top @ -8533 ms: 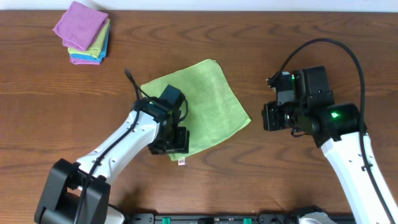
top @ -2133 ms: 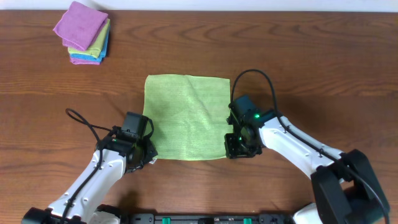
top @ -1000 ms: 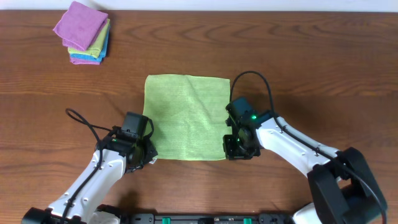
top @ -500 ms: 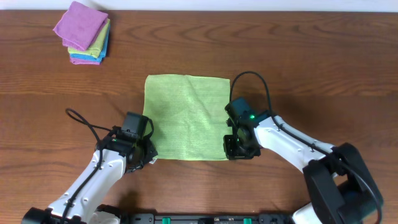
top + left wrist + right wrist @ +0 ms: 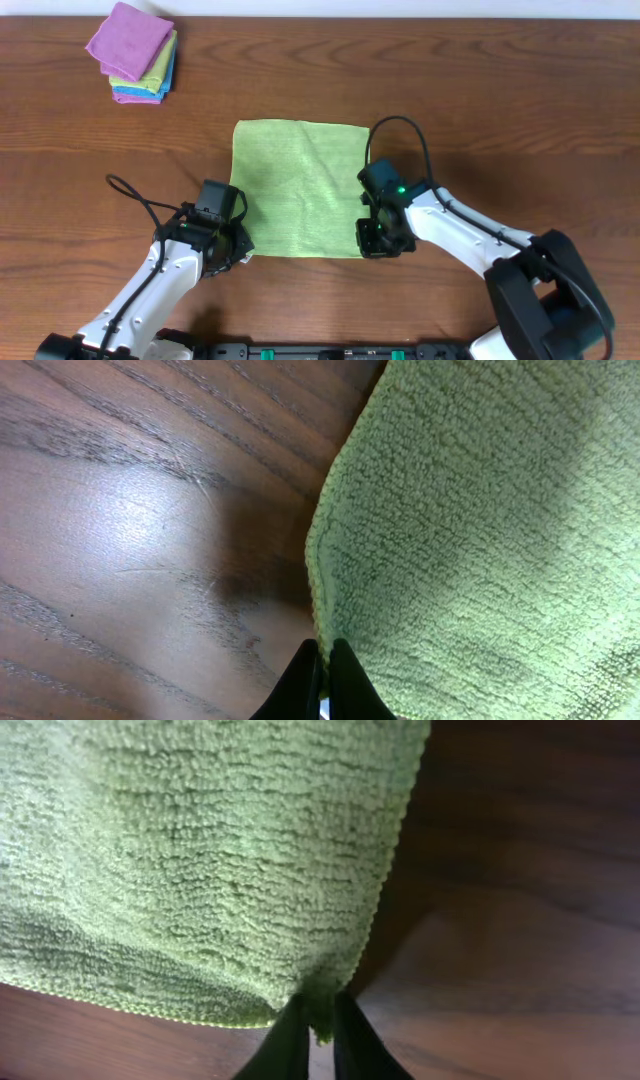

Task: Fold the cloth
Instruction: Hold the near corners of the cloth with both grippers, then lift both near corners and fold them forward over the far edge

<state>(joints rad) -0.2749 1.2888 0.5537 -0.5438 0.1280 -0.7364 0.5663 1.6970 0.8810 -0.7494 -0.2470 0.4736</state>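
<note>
Okay, on my overhead feed the brown wooden table fills the whole view, and the green cloth lies spread flat in the middle of it as a single open layer, roughly square, with a faint crease running down from its far edge. My left arm reaches in from the near left and my right arm from the near right, each ending at one of the cloth's near corners. Far off in the top left corner sits a stack of folded cloths, purple on top, then yellow-green, then blue, well apart from everything else. Down on the left wrist camera, the left gripper has its fingers pressed almost together right on the hem at the near left corner, pinching the cloth's edge, wood grain showing beside it. On the right wrist camera, the right gripper is likewise closed narrow, a small tuft of the near right corner caught between its fingers.
</note>
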